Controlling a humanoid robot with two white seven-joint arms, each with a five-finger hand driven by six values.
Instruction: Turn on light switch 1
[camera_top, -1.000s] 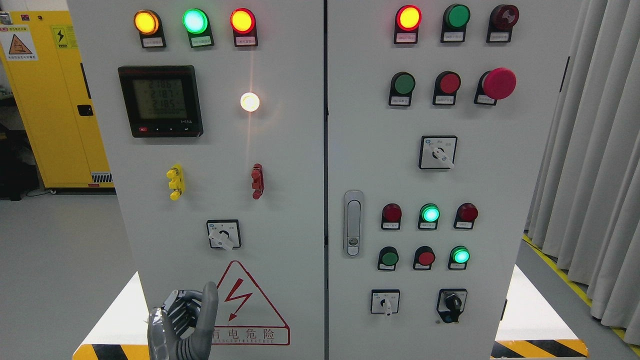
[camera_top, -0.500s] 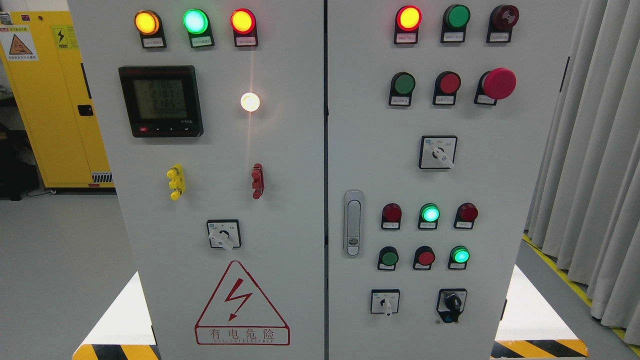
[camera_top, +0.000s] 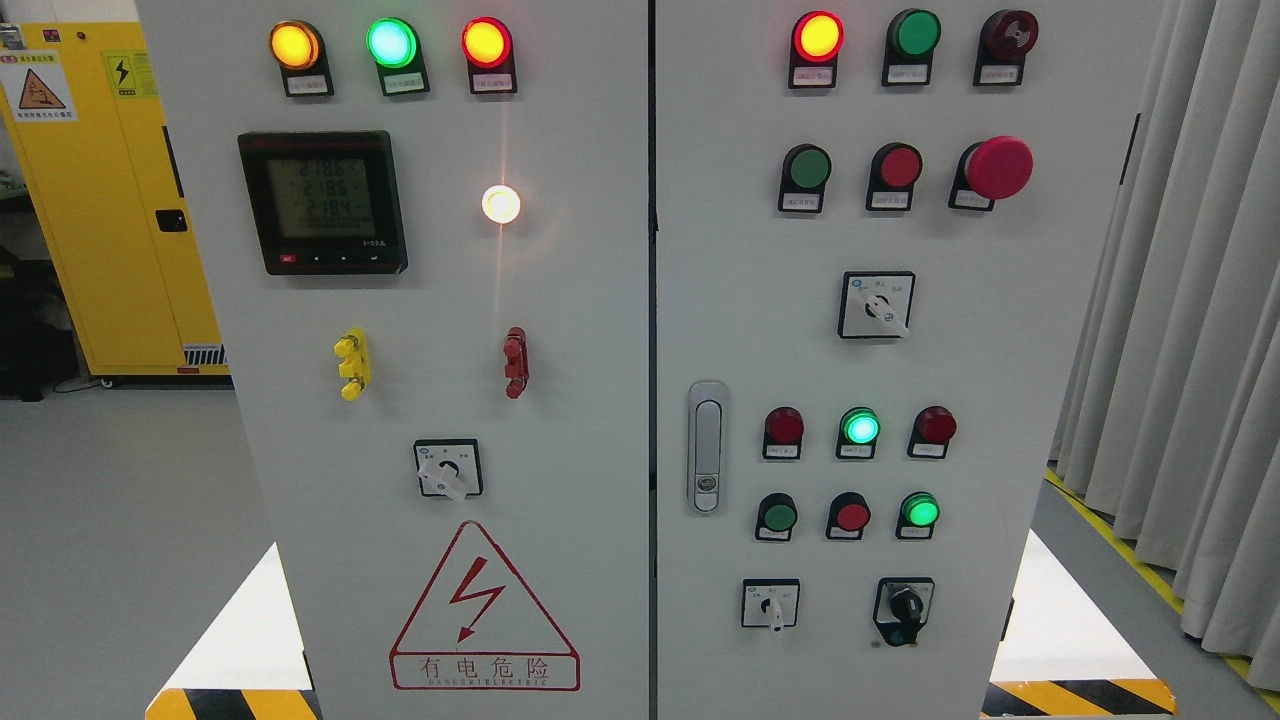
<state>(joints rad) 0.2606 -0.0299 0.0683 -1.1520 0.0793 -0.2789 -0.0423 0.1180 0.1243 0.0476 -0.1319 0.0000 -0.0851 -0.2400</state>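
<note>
A grey electrical cabinet with two doors fills the head view. On the left door (camera_top: 560, 330) a white lamp (camera_top: 500, 204) glows beside a digital meter (camera_top: 322, 201). Below them sit a yellow toggle (camera_top: 351, 364), a red toggle (camera_top: 515, 362) and a rotary selector (camera_top: 447, 469) with its white knob pointing down-right. The right door carries further rotary selectors (camera_top: 875, 304) (camera_top: 770, 604) (camera_top: 903, 606). I cannot tell which control is light switch 1. Neither hand shows in the picture.
Rows of indicator lamps and push buttons cover both doors, including a big red mushroom button (camera_top: 997, 167) and a door latch (camera_top: 707, 445). A yellow cabinet (camera_top: 110, 200) stands at the back left, grey curtains (camera_top: 1190, 300) at the right. Hazard-striped floor edging (camera_top: 1080, 697) lies below.
The left hand, raised at the bottom left in front of the warning triangle one second ago, has dropped out of view. The panel's lamps and switches look the same.
</note>
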